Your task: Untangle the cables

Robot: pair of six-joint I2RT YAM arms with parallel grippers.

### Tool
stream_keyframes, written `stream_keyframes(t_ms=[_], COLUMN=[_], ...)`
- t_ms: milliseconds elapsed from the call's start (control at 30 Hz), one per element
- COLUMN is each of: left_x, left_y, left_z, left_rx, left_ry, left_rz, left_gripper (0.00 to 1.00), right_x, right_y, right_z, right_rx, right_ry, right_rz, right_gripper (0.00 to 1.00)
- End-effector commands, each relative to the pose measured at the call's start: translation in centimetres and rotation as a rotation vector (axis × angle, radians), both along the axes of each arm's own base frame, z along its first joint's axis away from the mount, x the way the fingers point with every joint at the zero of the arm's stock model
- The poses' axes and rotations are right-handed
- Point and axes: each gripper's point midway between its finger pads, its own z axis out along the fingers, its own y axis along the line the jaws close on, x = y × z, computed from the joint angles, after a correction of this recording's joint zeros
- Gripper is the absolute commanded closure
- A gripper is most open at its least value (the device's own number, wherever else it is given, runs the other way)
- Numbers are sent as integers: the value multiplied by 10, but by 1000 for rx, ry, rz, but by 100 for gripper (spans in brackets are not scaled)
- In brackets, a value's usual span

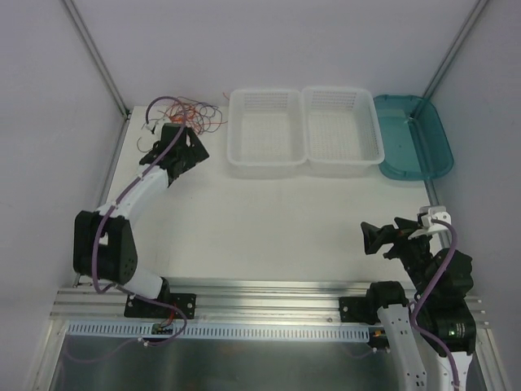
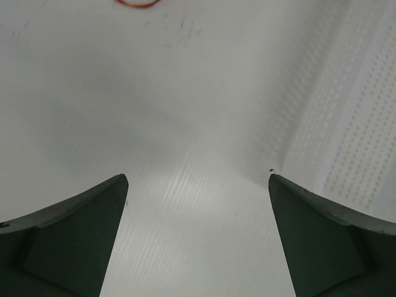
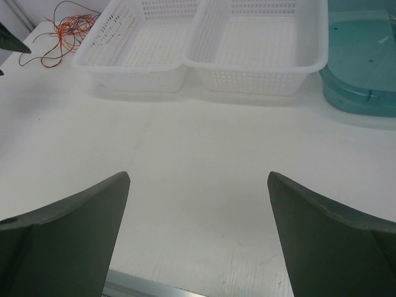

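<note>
The cables (image 1: 194, 114) are a loose tangle of thin red-orange and dark wires on the white table at the far left, just left of the baskets. They also show in the right wrist view (image 3: 65, 26). My left gripper (image 1: 194, 147) is open and empty, well above the table right in front of the tangle. In the left wrist view its jaws (image 2: 198, 179) stand wide apart over bare table, and only one red wire loop (image 2: 139, 2) shows at the top edge. My right gripper (image 1: 368, 238) is open and empty at the near right, far from the cables, with its jaws (image 3: 198, 176) wide apart.
Two white perforated baskets (image 1: 266, 167) (image 1: 342, 167) stand side by side at the back middle, with a teal tray (image 1: 411, 134) to their right. The left basket's wall (image 2: 352, 124) is close on my left gripper's right. An aluminium rail (image 1: 269, 297) runs along the near edge.
</note>
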Motion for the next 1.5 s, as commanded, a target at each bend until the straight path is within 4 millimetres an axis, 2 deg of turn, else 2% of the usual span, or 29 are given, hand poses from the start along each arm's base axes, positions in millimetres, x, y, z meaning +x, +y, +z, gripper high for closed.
stream_keyframes(t_ms=[0,67,100,267,367,433,467,500,533,567,600,633,667,733,767,800,900,967,1000,1033,1067,1100,1133,1233,1267,1333,1400,1433,1467], left_x=[62,85,107,160,199,213,219,230,235,240,248,250,253,260,260,261,261,260,254,250,247,236,230,199,179,161,135,128,105], left_y=[14,16,19,35,44,51,54,56,59,64,67,68,68,61,71,75,68,65,65,64,63,62,61,56,52,45,34,30,14], left_z=[22,16,10,-10,-22,-27,-45,-36,-40,-57,-54,-59,-76,-82,-93,-95,-105,-104,-112,-114,-108,-120,-122,-132,-137,-138,-137,-121,-135], left_rx=[-14,23,38,88,108,118,123,119,109,102,88,71,34,-104,-138,-170,-243,-263,-266,-276,-280,-282,-284,-301,-312,-327,-311,-310,-296], left_ry=[-85,-73,-68,-59,-73,-81,-58,-87,-90,-69,-89,-87,-70,-76,-61,-61,-43,-40,-17,-8,-10,26,37,104,141,173,206,192,245], left_rz=[83,65,67,83,86,94,98,105,113,119,128,136,155,159,187,196,190,183,187,193,193,200,204,221,222,221,193,153,123], left_gripper=[1,1,1,1,1,1,1,1,1,1,1,1,1,3,7,18,38,68,78,100,100,100,100,100,100,100,100,100,100], right_x=[3,4,3,2,0,-2,-1,-2,-3,-3,-2,-2,-2,-1,0,0,1,0,-1,-1,-1,-2,-2,-5,-5,-2,3,4,4], right_y=[2,2,4,16,23,30,32,36,38,40,43,45,46,46,46,46,47,48,49,49,49,49,49,50,50,47,46,48,50], right_z=[0,-4,-5,-6,-9,-11,-11,-12,-13,-13,-14,-13,-14,-15,-14,-14,-12,-10,-9,-8,-7,-3,-2,7,9,14,15,19,21], right_rx=[5,4,1,-14,-15,-14,-16,-14,-16,-19,-17,-16,-17,-17,-17,-16,-11,-5,-3,-3,-3,-3,-3,-3,-1,9,37,48,60], right_ry=[-10,-4,-5,-20,-22,-16,-12,-5,0,3,23,26,39,64,70,74,79,78,78,77,75,65,63,41,39,33,57,54,56], right_rz=[10,12,24,104,147,192,205,231,247,263,275,290,295,300,299,299,299,306,310,310,310,312,313,321,322,293,272,277,285], right_gripper=[0,1,0,0,0,1,0,1,1,1,0,0,1,0,0,0,1,0,0,0,0,1,0,0,0,0,0,1,0])
